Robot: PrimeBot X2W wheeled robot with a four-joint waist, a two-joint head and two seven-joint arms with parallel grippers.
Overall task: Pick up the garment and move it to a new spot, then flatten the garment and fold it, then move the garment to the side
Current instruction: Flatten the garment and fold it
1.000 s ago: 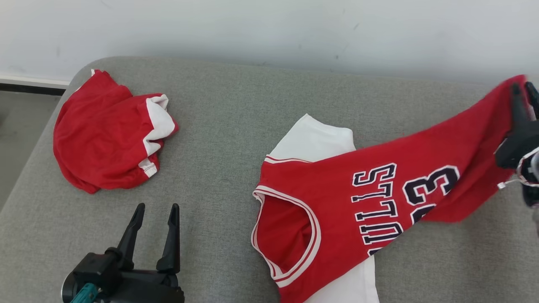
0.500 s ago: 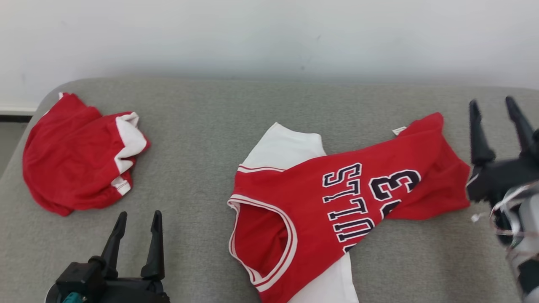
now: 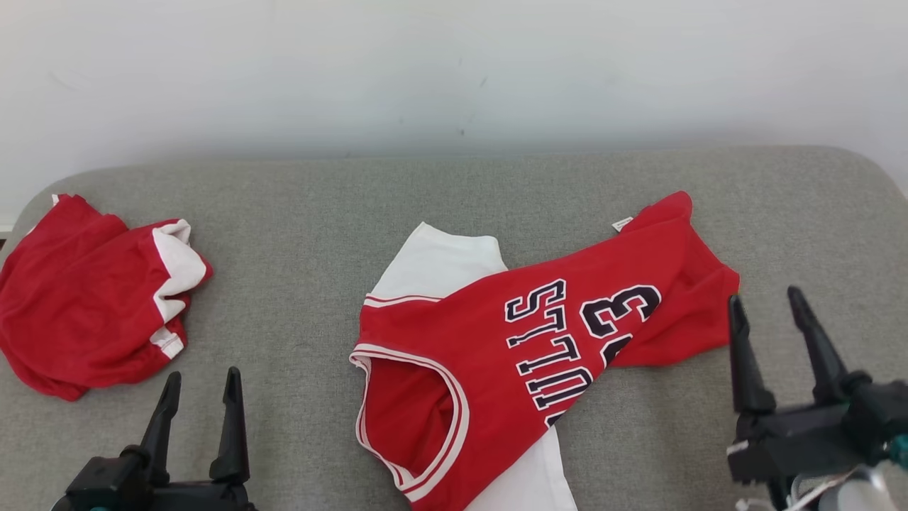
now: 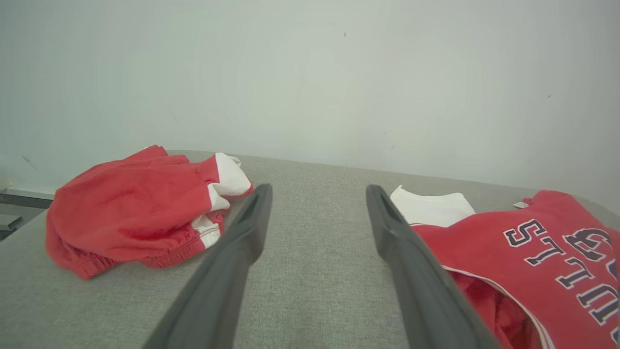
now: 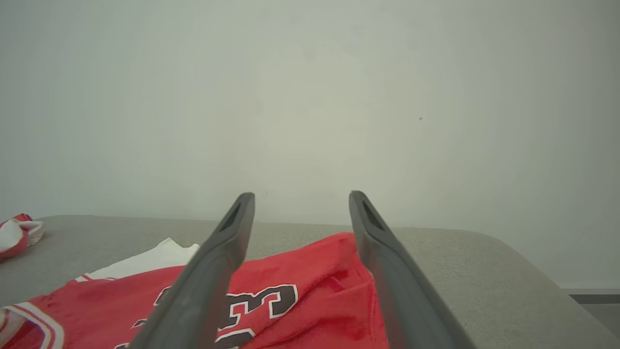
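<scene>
The garment (image 3: 539,348) is a red and white basketball jersey with dark lettering, lying skewed on the grey cushioned surface (image 3: 312,284), its hem end bunched toward the right. It also shows in the left wrist view (image 4: 547,261) and the right wrist view (image 5: 300,300). My right gripper (image 3: 766,312) stands open and empty just right of the jersey's hem end, clear of the cloth. My left gripper (image 3: 201,387) is open and empty at the lower left, well apart from the jersey.
A second crumpled red and white garment (image 3: 85,291) lies at the surface's far left, also in the left wrist view (image 4: 140,208). A pale wall (image 3: 454,71) runs behind. The cushion's right end curves away (image 3: 872,184).
My right gripper let go of the jersey's hem, which dropped onto the surface, and drew back toward me. The head camera shifted, so everything slid left in view.
</scene>
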